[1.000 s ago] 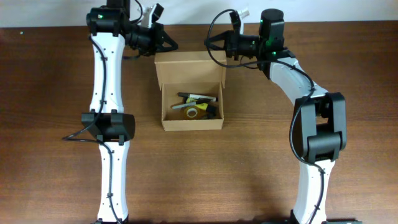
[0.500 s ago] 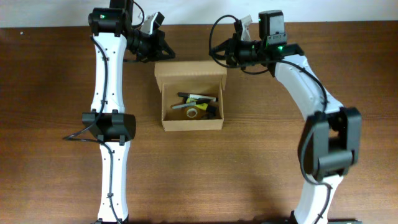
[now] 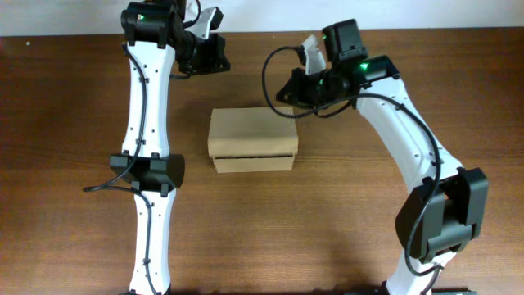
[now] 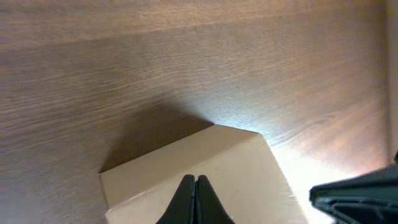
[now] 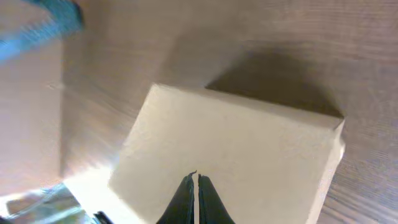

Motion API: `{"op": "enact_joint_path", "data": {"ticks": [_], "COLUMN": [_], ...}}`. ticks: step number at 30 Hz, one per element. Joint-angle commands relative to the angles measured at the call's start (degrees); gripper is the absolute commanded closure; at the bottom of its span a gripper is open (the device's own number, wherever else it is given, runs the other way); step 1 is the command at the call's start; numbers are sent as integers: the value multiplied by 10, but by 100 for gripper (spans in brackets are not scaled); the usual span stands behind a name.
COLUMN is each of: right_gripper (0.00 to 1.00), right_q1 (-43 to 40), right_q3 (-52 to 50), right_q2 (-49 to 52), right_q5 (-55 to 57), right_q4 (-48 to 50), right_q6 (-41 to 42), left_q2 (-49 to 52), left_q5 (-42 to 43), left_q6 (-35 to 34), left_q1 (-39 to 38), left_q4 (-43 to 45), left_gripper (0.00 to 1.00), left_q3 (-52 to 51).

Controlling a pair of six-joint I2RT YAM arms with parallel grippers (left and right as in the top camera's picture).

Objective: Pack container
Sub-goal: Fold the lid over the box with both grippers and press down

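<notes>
The container (image 3: 251,135) sits about mid-table, a bit toward the back edge, on the dark wood table (image 3: 344,238). Its flap lid is folded down over the top, so from overhead it's just a plain tan slab with the front wall showing as a thin strip below it. Nothing inside is visible. The right gripper (image 3: 284,96) hangs right at the box's back right corner, with its arm arcing in from the right side. In the right wrist view its 2 fingers (image 5: 185,200) are pressed nearly together with only a hairline gap, holding nothing, and the lid fills most of that shot. I honestly can't say whether the tips touch the cardboard or float just over it. The left gripper (image 3: 214,52) is well back from the box, up near the far edge and off to the left of it. In the left wrist view its 2 fingers (image 4: 186,200) are closed tip to tip and empty, with a back corner of the container poking into the frame.
</notes>
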Motion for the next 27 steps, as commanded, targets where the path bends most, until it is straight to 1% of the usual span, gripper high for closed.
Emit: {"op": "enact_joint_path", "data": {"ticks": [1, 5, 7, 8, 13, 21, 27], "right_gripper": [96, 96, 96, 96, 96, 96, 96], "right_q1": [33, 54, 63, 67, 78, 79, 79], "right_q3": [5, 5, 5, 5, 5, 5, 5], "right_q2": [-2, -3, -3, -3, -9, -13, -13], "right_q5": [69, 121, 132, 139, 172, 191, 201], "right_q4": [-19, -56, -73, -79, -110, -146, -160], "right_q6": [-39, -46, -56, -58, -67, -78, -88], "left_q2": [-33, -59, -83, -94, -150, -265, -288], "left_q5": [-70, -121, -162, -169, -172, -161, -163], "left_q6": [-12, -13, -16, -16, -13, 5, 8], "left_q1": [-9, -19, -22, -23, -26, -65, -98], "left_q4": [-1, -1, -1, -1, -1, -1, -1], "left_gripper": [98, 98, 98, 98, 98, 98, 98], "left_q3": [-2, -35, -75, -94, -204, -433, -528]}}
